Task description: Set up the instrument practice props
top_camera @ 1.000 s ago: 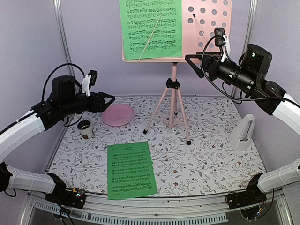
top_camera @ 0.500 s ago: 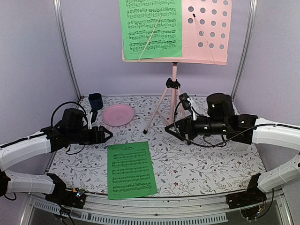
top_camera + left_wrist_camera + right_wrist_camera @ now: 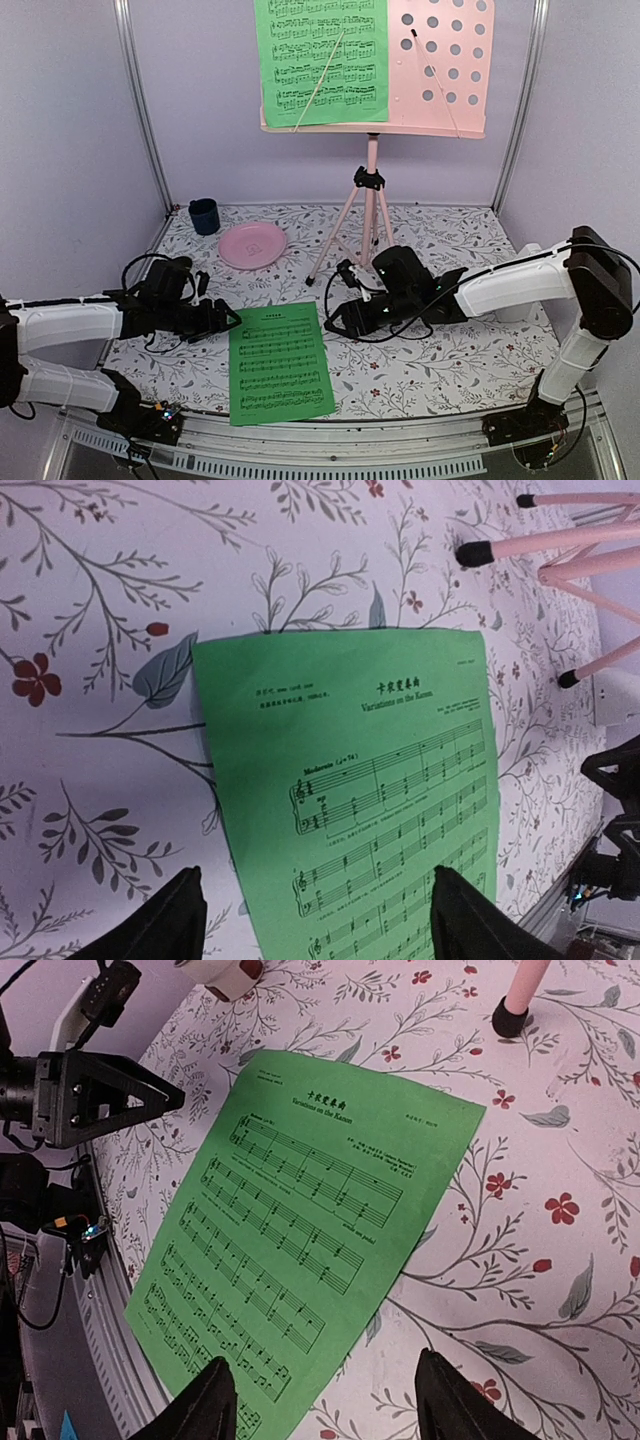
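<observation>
The pink music stand's tripod (image 3: pixel 368 232) stands at the back middle, and its perforated desk (image 3: pixel 440 70) holds one green sheet-music page (image 3: pixel 320 60). A second green page (image 3: pixel 278 362) (image 3: pixel 370 780) (image 3: pixel 300 1220) lies flat on the table near the front. My left gripper (image 3: pixel 232 320) (image 3: pixel 320 920) hovers low at this page's upper left corner, open, one finger over the cloth and one over the paper. My right gripper (image 3: pixel 332 322) (image 3: pixel 325 1405) is low at the page's upper right edge, open and straddling that edge. Neither holds anything. A white metronome (image 3: pixel 617 698) shows past the tripod feet.
A pink plate (image 3: pixel 252 245) and a dark blue cup (image 3: pixel 204 215) sit at the back left. The tripod's black-tipped feet (image 3: pixel 510 1018) rest just behind my right gripper. Metal frame posts (image 3: pixel 140 100) flank the table, and a rail (image 3: pixel 330 455) runs along the front edge.
Both arms have come down to the table. The right one dropped from beside the stand's desk to the lying page's right edge; the left one lowered and reached in to its left corner.
</observation>
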You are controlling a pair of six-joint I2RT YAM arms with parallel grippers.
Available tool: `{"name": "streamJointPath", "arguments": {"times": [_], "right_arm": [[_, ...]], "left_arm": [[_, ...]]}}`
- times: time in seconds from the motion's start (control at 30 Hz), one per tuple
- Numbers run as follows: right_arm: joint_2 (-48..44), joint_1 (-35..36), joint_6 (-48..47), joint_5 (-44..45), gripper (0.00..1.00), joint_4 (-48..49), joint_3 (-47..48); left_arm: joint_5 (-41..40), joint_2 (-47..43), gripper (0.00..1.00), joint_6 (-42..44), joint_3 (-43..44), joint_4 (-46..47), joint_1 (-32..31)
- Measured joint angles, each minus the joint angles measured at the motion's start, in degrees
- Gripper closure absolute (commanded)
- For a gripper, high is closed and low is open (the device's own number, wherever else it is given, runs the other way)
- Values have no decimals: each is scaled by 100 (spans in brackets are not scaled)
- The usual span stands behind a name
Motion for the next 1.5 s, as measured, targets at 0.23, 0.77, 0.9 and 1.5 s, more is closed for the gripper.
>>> {"name": "streamJointPath", "arguments": {"times": [0.23,0.77,0.9,1.5], "right_arm": [[1056,28,39,-57,47,284,588],[2358,31,-155,11,56,302,1650],[2420,28,-271,33,56,341,1690],[2573,24,-398,-20,57,599,1759]], "left_arm": [[219,426,24,-46,-133,417,184],[831,1622,33,151,-144,1884,761],[1123,2055,34,131,-144,2614,772],[1646,1784,1,-385,-911,4310,588]]}}
